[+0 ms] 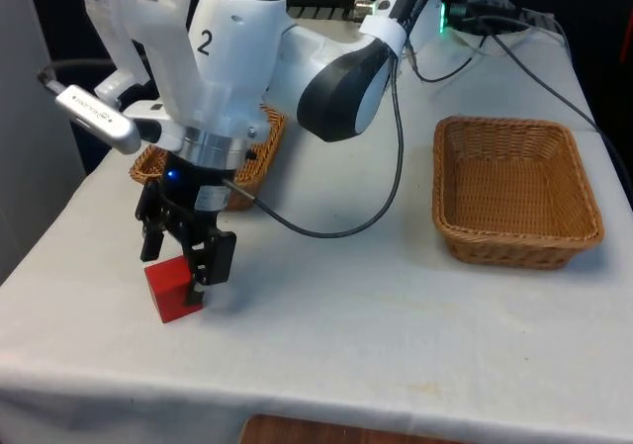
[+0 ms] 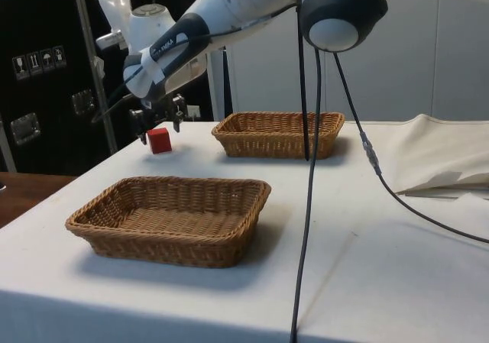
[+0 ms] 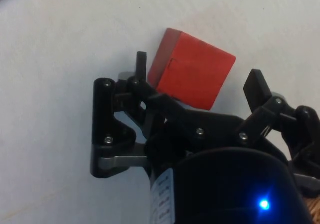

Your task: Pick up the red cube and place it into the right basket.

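Hand [image 1: 180, 263] open, fingers astride red cube [image 1: 172, 288] on white cloth; right basket [image 1: 516, 191] well apart

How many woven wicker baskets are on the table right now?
2. One woven wicker basket sits on the white cloth at the front view's right. The other wicker basket sits at the front view's left, partly hidden behind the arm, beyond the red cube.

Robot lab, white-clothed table [image 1: 415, 345], dark equipment cabinets [image 2: 46, 76], trailing cables [image 1: 396, 157]
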You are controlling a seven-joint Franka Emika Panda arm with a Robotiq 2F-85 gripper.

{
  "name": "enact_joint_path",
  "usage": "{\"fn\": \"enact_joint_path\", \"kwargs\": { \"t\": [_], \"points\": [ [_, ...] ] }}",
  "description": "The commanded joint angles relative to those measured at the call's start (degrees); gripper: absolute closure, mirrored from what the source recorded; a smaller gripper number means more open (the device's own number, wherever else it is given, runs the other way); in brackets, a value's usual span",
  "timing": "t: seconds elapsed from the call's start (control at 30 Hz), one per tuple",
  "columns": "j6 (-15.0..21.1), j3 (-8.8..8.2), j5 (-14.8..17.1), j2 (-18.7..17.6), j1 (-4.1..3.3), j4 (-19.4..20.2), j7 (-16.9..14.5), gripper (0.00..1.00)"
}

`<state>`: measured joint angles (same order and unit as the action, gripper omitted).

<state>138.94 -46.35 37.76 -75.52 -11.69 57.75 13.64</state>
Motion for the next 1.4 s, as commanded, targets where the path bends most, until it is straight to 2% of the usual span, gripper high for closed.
{"fn": "enact_joint_path", "kwargs": {
  "t": [0.0, 0.03, 0.07, 0.1, 0.13, 0.17, 0.33, 0.67, 0.7, 0.93, 0.97, 1.0, 1.03, 1.07, 1.23, 1.27, 1.3, 1.33, 1.37],
  "points": [
    [0.5, -0.74, -0.3, -0.5, -0.40, -0.1, 1.1, 0.00],
    [0.6, -0.80, -0.3, -0.4, -0.46, 0.0, 1.1, 0.02],
    [0.7, -0.86, -0.3, -0.4, -0.57, 0.1, 1.3, 0.10],
    [0.8, -1.15, -0.3, -0.5, -0.80, 0.2, 1.4, 0.30],
    [0.3, -0.63, -0.1, -0.1, -0.52, 0.2, 0.6, 0.42],
    [0.8, -1.26, -0.3, -0.5, -0.86, 0.3, 1.4, 0.42],
    [1.1, -1.49, -0.2, -0.5, -1.20, 0.6, 1.6, 0.96],
    [0.8, -2.12, -0.3, -0.2, -1.60, 1.1, 1.6, 0.96],
    [0.7, -1.78, -0.1, -0.2, -1.38, 0.9, 1.1, 0.96],
    [-1.1, -3.55, -0.3, 1.1, -2.86, 2.2, 1.0, 0.96],
    [-1.8, -4.01, -0.2, 1.6, -3.27, 2.6, 0.7, 0.96],
    [-2.1, -4.13, -0.1, 1.9, -3.44, 2.9, 0.5, 0.96],
    [-2.1, -4.01, -0.1, 1.0, -2.81, 1.5, 1.1, 0.96],
    [-2.4, -4.24, 0.0, 2.2, -3.55, 3.2, 0.3, 0.96],
    [-3.8, -4.30, 0.3, 4.3, -4.47, 5.3, -0.5, 0.96],
    [-3.8, -4.30, 0.3, 4.3, -4.47, 5.3, -0.5, 0.96],
    [-4.2, -4.18, 0.3, 4.9, -4.81, 5.9, -0.6, 0.96],
    [-4.8, -4.53, -0.1, 4.0, -4.24, 4.2, 0.3, 0.96],
    [-4.4, -4.13, 0.4, 5.2, -4.93, 6.2, -0.6, 0.96]
  ]
}}
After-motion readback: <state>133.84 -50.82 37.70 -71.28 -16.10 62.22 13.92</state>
